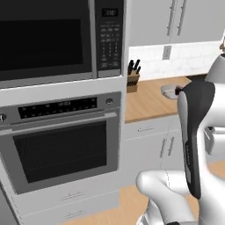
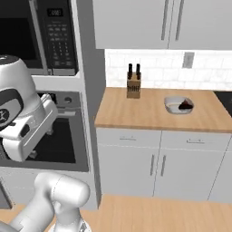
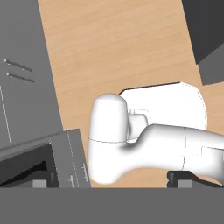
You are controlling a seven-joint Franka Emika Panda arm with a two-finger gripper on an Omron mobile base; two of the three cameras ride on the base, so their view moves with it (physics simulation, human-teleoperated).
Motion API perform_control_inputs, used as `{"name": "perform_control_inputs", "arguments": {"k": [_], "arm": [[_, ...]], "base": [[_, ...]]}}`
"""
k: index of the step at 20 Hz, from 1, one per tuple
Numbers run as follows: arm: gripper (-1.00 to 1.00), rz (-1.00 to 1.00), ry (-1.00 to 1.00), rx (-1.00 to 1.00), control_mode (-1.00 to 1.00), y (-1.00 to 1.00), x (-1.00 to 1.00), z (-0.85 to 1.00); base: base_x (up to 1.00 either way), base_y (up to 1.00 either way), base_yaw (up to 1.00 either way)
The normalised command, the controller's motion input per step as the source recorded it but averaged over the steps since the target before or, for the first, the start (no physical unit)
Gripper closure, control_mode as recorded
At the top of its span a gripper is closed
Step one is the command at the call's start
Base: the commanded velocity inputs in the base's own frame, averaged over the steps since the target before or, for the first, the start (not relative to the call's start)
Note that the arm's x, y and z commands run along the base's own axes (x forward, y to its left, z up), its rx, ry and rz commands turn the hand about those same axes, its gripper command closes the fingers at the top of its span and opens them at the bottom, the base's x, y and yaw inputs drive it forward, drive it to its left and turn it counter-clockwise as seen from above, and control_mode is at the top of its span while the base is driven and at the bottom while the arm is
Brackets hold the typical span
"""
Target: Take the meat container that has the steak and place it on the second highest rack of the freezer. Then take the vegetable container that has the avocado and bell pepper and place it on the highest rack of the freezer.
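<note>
Hand view looks down at the wood floor, with the hand at the bottom edge, its 2 dark tips spread wide and grasping nothing. In the right base view the arm is folded up near the camera on the left, in front of the built-in oven.

Farther off, on the wooden counter, sits the meat container, a round pale bowl with something dark in it, too small to tell apart. It lies to the right of the arm and well apart from it, beyond a knife block by the back wall. The vegetable container and the freezer I cannot place here.

The hand is likely far from any grasp. The microwave has a display, too blurred to read.
</note>
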Motion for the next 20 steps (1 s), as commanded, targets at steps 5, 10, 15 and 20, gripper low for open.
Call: {"name": "perform_control_inputs", "arguments": {"k": [5,10,15,20], "arm": [[-1.0,0.0,0.0,0.0,1.0,0.0,0.0,0.0],[-1.0,0.0,0.0,0.0,1.0,0.0,0.0,0.0],[-1.0,0.0,0.0,0.0,1.0,0.0,0.0,0.0],[-1.0,0.0,0.0,0.0,1.0,0.0,0.0,0.0]], "base": [[0.37,-0.72,0.01],[0.5,-0.68,0.05],[0.4,-0.76,0.17],[0.5,-0.79,0.17]]}}
